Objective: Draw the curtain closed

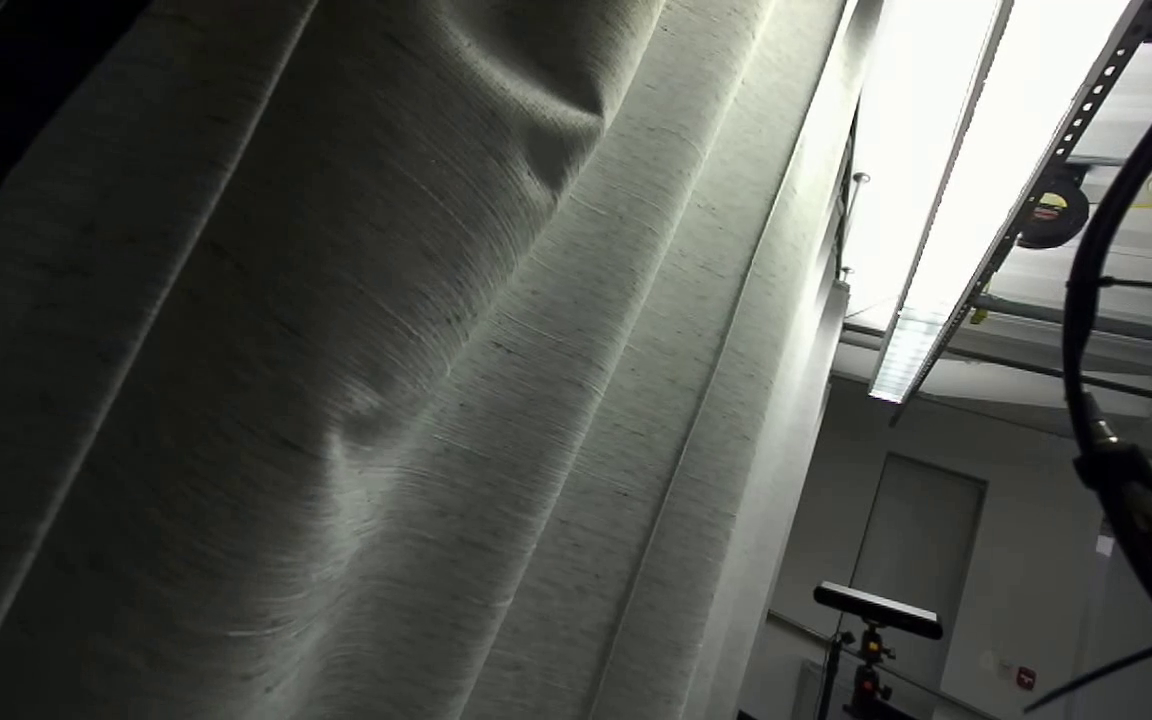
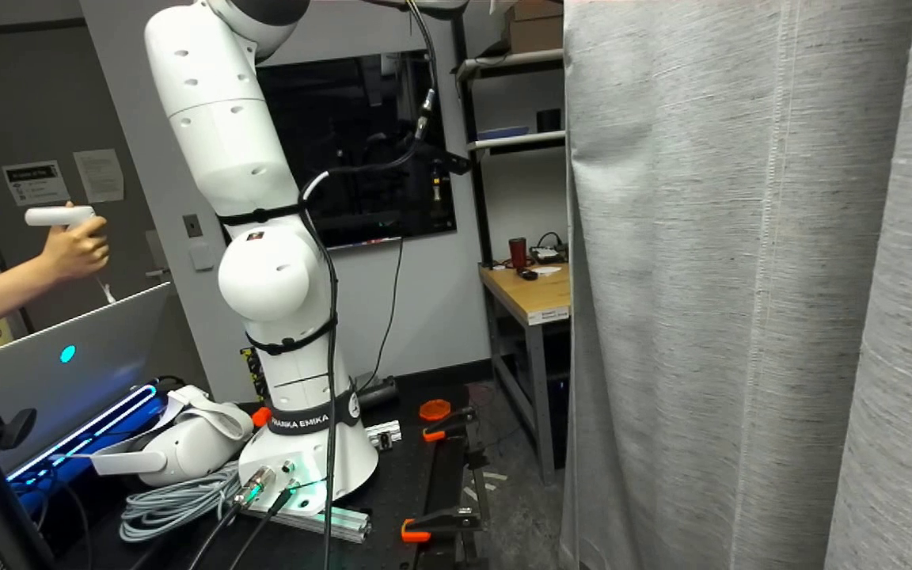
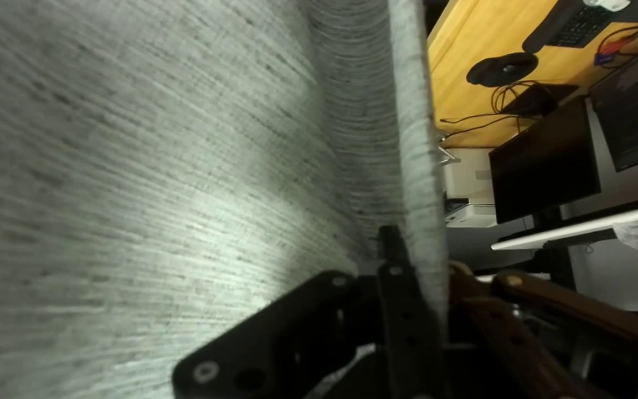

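The curtain is tall grey-white fabric with fine streaks and soft vertical folds. It fills most of an exterior view [image 1: 626, 330], with sharp creases in its upper middle. It hangs at the right of an exterior view [image 2: 685, 277], and fills the left and centre of the wrist view [image 3: 147, 144]. My gripper [image 3: 424, 255] is at the curtain's edge. One dark finger is on the fabric's near side and the other is behind the edge, its tip hidden. The fingers are close together with the edge pinched between them. The gripper is out of frame in both exterior views.
The white arm [image 2: 266, 277] stands on a black table with clamps [image 2: 444, 522] at its edge. A wooden desk [image 2: 531, 293] and shelves [image 2: 519, 142] stand behind. A laptop [image 2: 52, 348] and a person's hand [image 2: 76, 249] are at the left. A camera [image 1: 876, 608] stands beyond the curtain.
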`<state>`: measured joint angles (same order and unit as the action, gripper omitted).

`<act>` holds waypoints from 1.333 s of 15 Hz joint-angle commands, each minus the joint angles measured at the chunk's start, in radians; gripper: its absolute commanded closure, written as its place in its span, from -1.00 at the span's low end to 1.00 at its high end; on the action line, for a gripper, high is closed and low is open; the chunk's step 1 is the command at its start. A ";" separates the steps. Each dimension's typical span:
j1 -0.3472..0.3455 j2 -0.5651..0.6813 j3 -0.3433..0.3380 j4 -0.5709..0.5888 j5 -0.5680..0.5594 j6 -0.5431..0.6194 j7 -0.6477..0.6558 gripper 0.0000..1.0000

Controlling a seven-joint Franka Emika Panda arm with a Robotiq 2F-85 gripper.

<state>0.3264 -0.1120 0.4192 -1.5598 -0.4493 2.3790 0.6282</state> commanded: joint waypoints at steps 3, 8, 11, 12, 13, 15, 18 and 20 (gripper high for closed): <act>-0.027 -0.013 0.017 0.033 -0.064 -0.062 0.003 0.99; -0.030 -0.016 0.026 0.044 -0.080 -0.127 0.033 0.99; -0.031 -0.018 0.033 0.054 -0.102 -0.179 0.064 0.99; -0.031 -0.018 0.036 0.058 -0.113 -0.195 0.073 0.99; -0.031 -0.018 0.039 0.061 -0.121 -0.207 0.080 0.99; -0.029 -0.017 0.042 0.067 -0.141 -0.227 0.090 0.99; -0.026 -0.015 0.046 0.078 -0.159 -0.264 0.095 0.45; -0.024 -0.013 0.047 0.086 -0.169 -0.275 0.096 0.17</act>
<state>0.3114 -0.1324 0.4470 -1.5148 -0.5806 2.1523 0.7032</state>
